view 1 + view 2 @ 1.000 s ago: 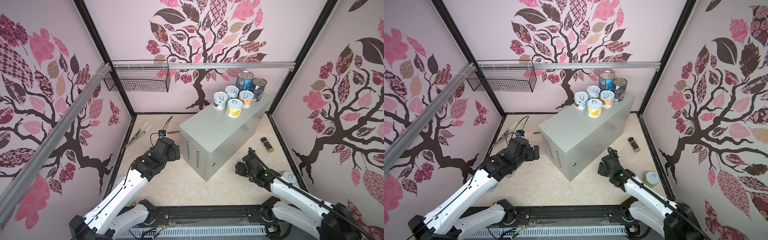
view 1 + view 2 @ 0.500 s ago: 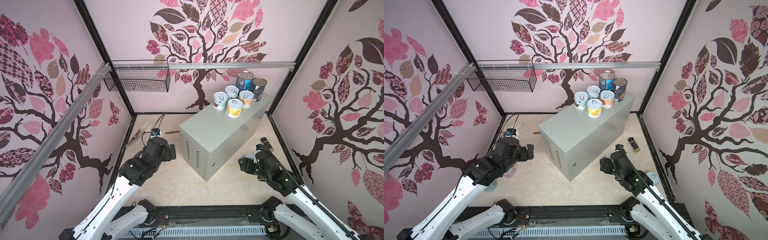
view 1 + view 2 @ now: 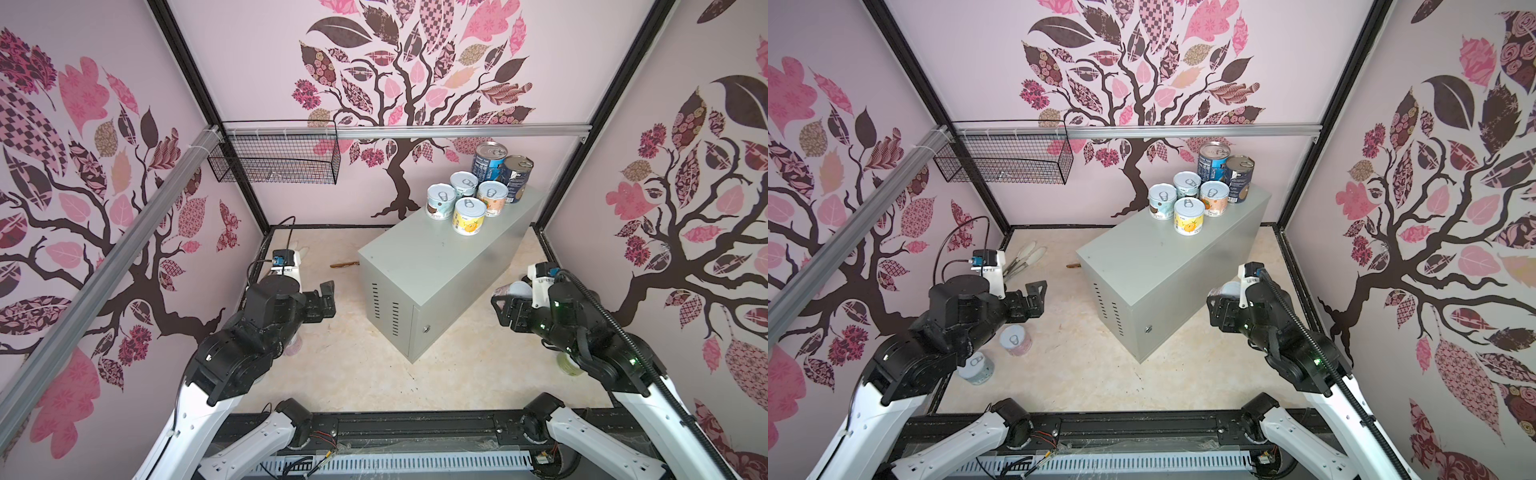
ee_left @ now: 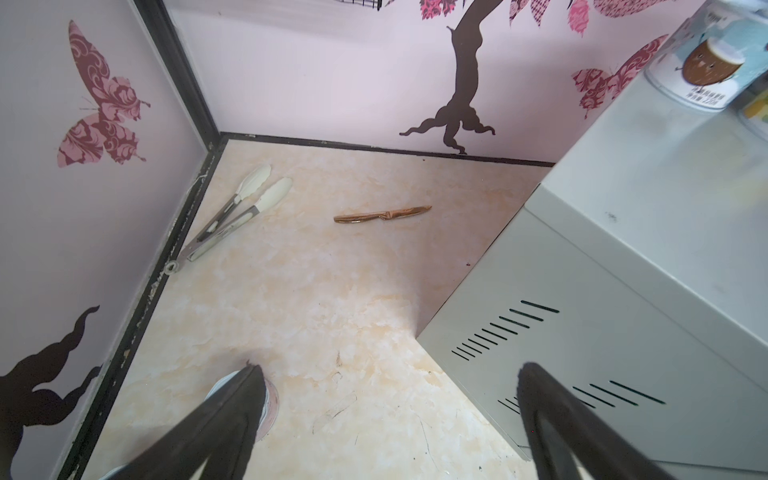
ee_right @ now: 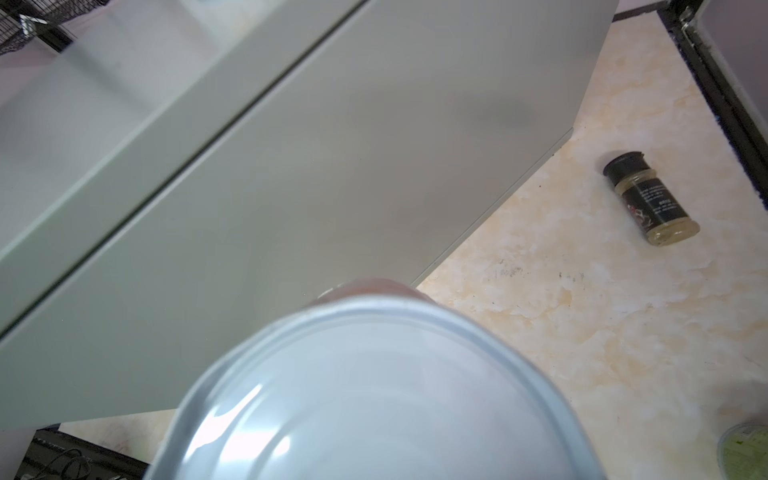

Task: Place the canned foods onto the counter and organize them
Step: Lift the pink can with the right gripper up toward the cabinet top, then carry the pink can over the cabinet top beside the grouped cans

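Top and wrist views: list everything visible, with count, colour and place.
cabinet: one, grey, mid-floor.
short cans: four, pastel labels, far end of the cabinet top.
tall cans: two, dark blue, behind the short ones.
cans on the floor: three; pink can and pale can beneath the left arm, green can beneath the right arm.
held can: one, silver end showing, in the right pincer.
tongs: one, metal with cream tips, far left floor corner.
knife: one, brown, floor left of the cabinet.
spice jar: one, dark, lying on the floor beside the cabinet.
wire basket: one, black, hanging from the back rail.
left pincer: open, empty.
right pincer: shut on the held can.
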